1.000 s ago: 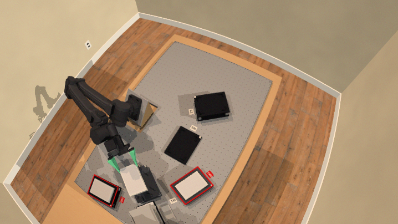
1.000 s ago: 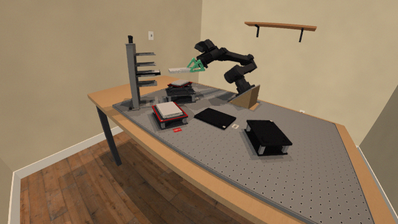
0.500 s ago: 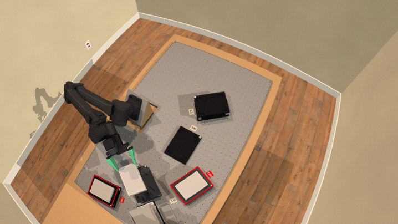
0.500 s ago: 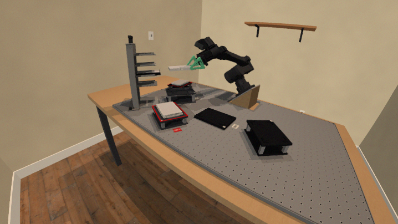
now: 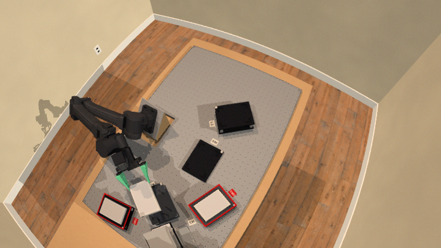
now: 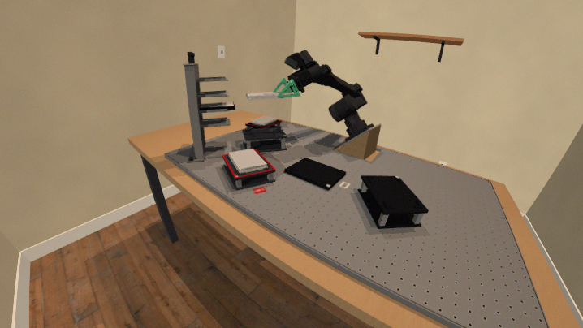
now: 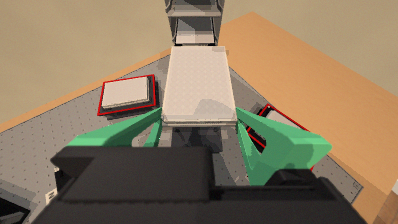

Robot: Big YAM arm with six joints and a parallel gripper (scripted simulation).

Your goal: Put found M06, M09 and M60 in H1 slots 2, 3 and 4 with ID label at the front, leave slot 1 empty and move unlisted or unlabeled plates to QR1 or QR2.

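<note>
My gripper (image 5: 137, 185) (image 6: 287, 90) (image 7: 198, 111) is shut on a white plate (image 5: 144, 197) (image 6: 261, 95) (image 7: 200, 85), gripping its long sides at the near end. The plate hangs level in the air, its far end pointing at the plate hotel H1 (image 6: 193, 105) (image 7: 195, 12) (image 5: 160, 237). It is short of the shelves and above a dark raised nest (image 5: 166, 205) (image 6: 265, 138). One hotel shelf holds a plate (image 6: 218, 106) (image 7: 196, 36). No label on either plate is readable.
Two red-framed quarantine nests each hold a white plate (image 5: 114, 210) (image 5: 212, 205) (image 6: 248, 160) (image 6: 264, 120) (image 7: 126, 92). The flat black N6 pad (image 5: 202, 159) (image 6: 314, 172) and the raised black L1 nest (image 5: 234, 116) (image 6: 391, 196) lie mid-table. A wooden wedge (image 6: 360, 142) carries the arm base.
</note>
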